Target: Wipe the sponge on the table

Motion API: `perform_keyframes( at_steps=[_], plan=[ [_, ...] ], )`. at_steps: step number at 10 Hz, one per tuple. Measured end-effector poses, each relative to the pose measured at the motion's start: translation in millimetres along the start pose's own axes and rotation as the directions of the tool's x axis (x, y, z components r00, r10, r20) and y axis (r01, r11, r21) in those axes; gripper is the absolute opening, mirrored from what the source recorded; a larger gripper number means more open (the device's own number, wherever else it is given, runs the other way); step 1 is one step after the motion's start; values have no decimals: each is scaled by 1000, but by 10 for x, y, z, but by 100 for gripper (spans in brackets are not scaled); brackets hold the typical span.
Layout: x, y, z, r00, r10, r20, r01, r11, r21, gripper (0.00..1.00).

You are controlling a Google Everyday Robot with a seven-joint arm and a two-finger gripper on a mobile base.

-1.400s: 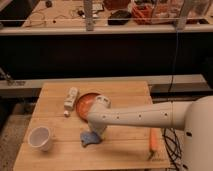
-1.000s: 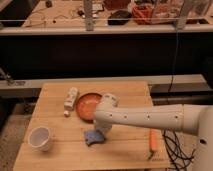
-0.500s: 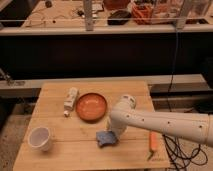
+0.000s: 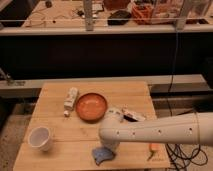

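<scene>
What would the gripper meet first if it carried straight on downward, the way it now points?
The gripper, near the table's front edge, points down at the blue sponge. It would meet that first, and seems to be touching it, with the table beneath.

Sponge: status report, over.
Gripper at sponge, front of table. Cup left, carrot right, both apart from it. Plate behind.
</scene>
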Motion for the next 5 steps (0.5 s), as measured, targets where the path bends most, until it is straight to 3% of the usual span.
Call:
perform_keyframes(
  at_steps=[4,5],
  plan=[
    [-290,-637,-50,989,-144,31,143,989,31,0],
    [-272,-797,-46,985,-166,43,164,986,40,0]
  ],
)
